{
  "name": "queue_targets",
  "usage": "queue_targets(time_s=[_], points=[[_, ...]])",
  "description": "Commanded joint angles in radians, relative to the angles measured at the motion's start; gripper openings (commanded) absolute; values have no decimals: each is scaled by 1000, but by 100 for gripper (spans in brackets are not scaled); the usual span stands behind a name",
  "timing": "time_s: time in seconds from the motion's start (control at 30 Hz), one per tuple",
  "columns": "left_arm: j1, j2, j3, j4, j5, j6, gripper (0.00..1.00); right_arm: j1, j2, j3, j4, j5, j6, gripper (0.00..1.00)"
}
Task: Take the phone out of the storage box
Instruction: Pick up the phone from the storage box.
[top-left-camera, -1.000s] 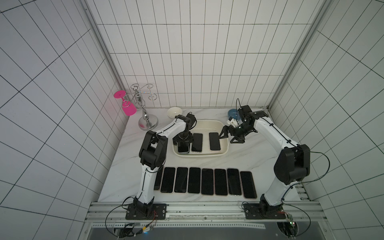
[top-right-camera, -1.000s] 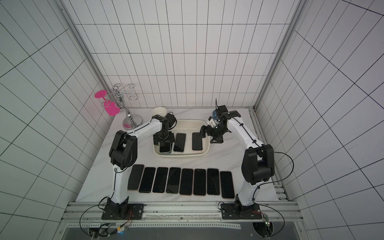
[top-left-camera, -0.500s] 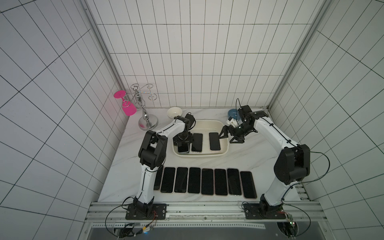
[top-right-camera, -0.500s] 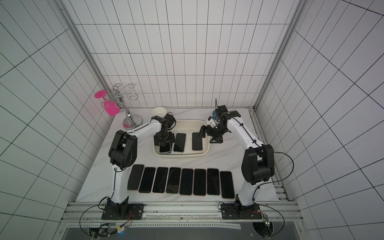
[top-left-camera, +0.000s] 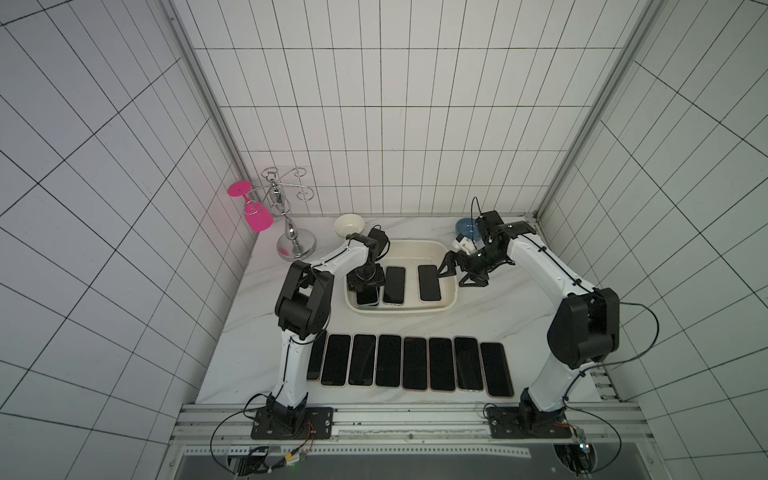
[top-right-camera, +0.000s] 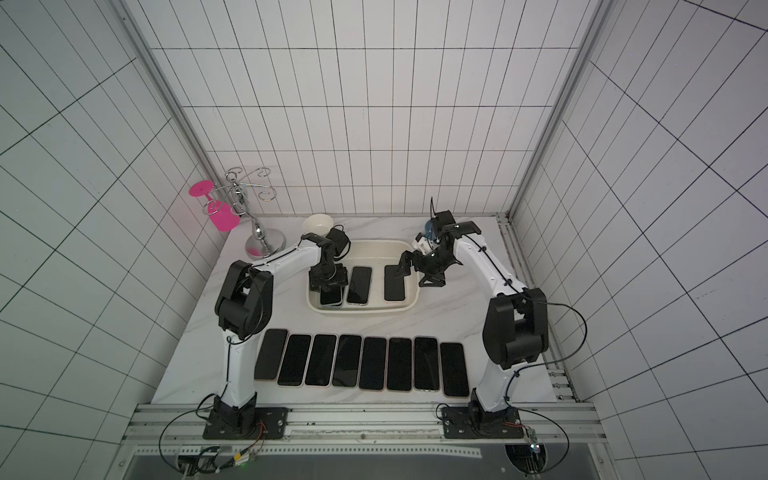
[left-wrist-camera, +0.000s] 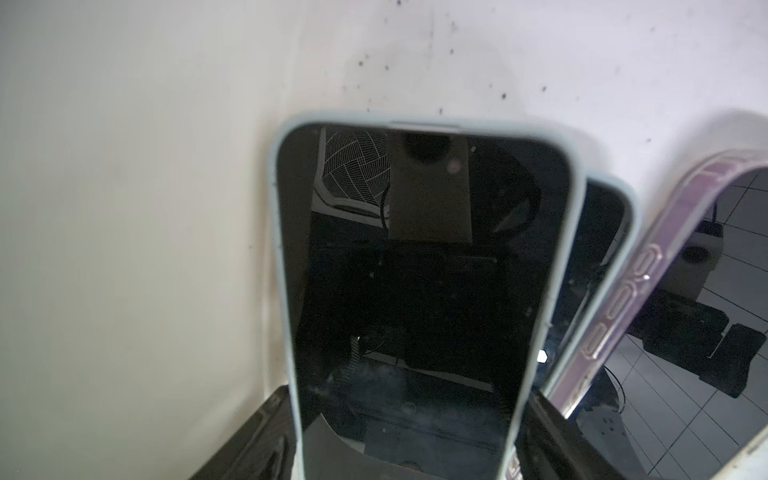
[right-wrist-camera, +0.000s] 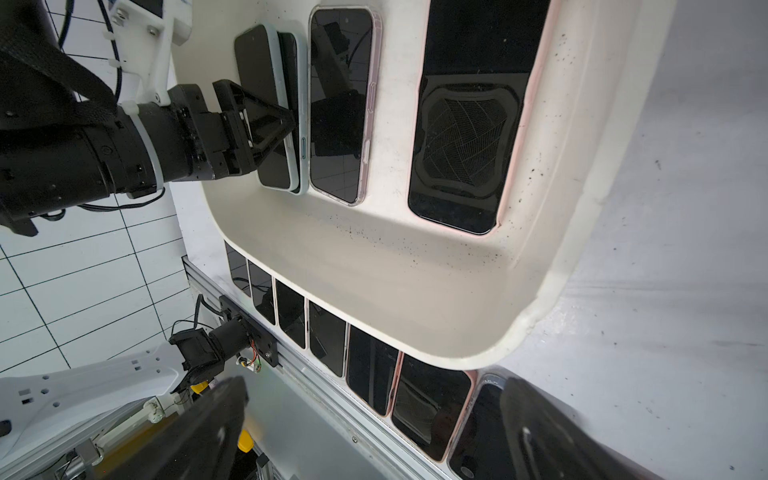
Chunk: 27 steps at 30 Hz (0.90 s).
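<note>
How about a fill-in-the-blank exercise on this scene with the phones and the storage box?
A row of ____ phones lies on the table outside the storage box.
The wine glass hanging on the metal rack is ____.
The right pincer stands open beside the storage box and holds ____.
The left pincer straddles a phone whose case is pale ____.
Missing words: eight, pink, nothing, blue.

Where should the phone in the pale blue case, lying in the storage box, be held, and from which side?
Probably its two long edges, taken from above by the left end effector. The phone lies screen up on a second phone, so both edges stand clear of the storage box floor.
</note>
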Motion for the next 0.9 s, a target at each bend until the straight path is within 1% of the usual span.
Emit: queue_targets(time_s=[0.0,0.17,0.27,0.37,0.5,0.7,0.8,0.87], points=[[12,1,-26,35,8,5,67,2,16,-8,-16,-16,-3,99],[3,-62,-2,38,34,41,57,3,27,21,-16,-18,-4,99],[-23,-114,27,31,55,95,53,-2,44,67,3,-41,3,99],[-52,-147,71,-21,57,149,52,-18,88,138,31,-94,38,99],[-73,-186,91,-61,99,193,51,-27,190,273,57,-180,89,99],[-90,-226,96,-84,183,238,50,-20,347,466,52,-235,143,100],[-99,-235,96,-81,210,241,49,9,403,518,37,-265,150,94],[-105,-235,99,-77,218,242,49,39,421,526,35,-282,138,92]])
